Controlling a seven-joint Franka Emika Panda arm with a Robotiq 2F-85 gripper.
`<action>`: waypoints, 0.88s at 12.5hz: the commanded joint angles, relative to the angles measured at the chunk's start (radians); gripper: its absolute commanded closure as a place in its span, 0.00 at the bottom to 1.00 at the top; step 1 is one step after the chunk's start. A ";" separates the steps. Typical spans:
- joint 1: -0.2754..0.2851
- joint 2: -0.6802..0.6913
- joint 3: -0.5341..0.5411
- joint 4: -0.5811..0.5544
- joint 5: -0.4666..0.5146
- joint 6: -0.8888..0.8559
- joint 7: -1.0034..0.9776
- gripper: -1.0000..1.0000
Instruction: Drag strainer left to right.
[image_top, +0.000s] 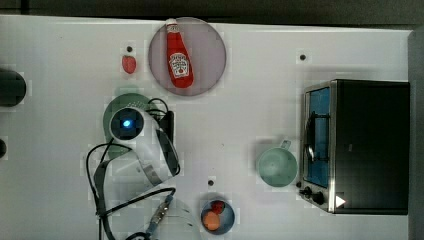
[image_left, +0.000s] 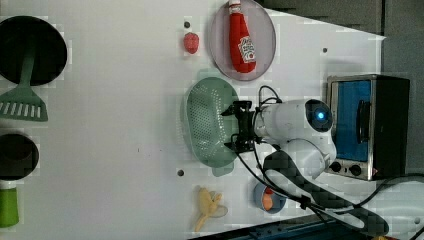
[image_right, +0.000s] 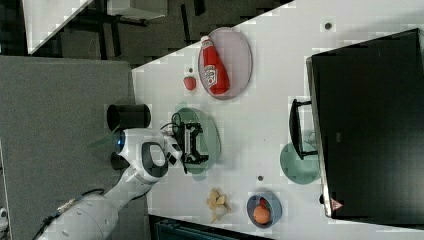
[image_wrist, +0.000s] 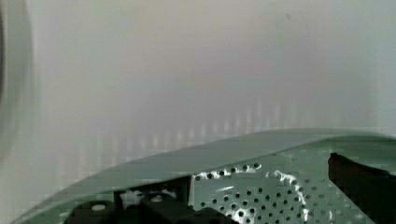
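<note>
**Open gripper poised over the perforated strainer**

Closest in, the wrist view looks onto the strainer (image_wrist: 261, 186): pale mint-green plastic, smooth and faintly glossy, its curved wall pierced by rows of small round holes under a broad, plain rim. One matte black fingertip (image_wrist: 364, 184) stands over the basin near one side, and black gripper parts sit well apart from it at the other, so the jaws are spread wide with nothing between them but the strainer's hollow.

In the left view the gripper (image_left: 239, 126) hangs at the edge of the strainer (image_left: 207, 122) on the left view's right; whether the fingers touch the plastic cannot be told. The strainer is an elongated oval with a small tab at each end, lying on the flat white table (image_left: 115, 150).

Further out, a grey round plate (image_left: 265, 50) carries a soft-looking red ketchup bottle (image_left: 241, 40), with a red strawberry (image_left: 191, 42) beside it. In the top view, a round mint mug (image_top: 276, 166) with a side handle stands just by the boxy metal-and-black toaster oven (image_top: 370, 145), well apart from the strainer.
</note>
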 joint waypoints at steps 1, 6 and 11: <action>-0.037 -0.044 -0.033 -0.030 0.016 -0.004 -0.139 0.00; -0.068 -0.070 -0.103 -0.051 0.016 -0.003 -0.230 0.00; -0.071 -0.076 -0.176 -0.070 0.016 0.014 -0.327 0.00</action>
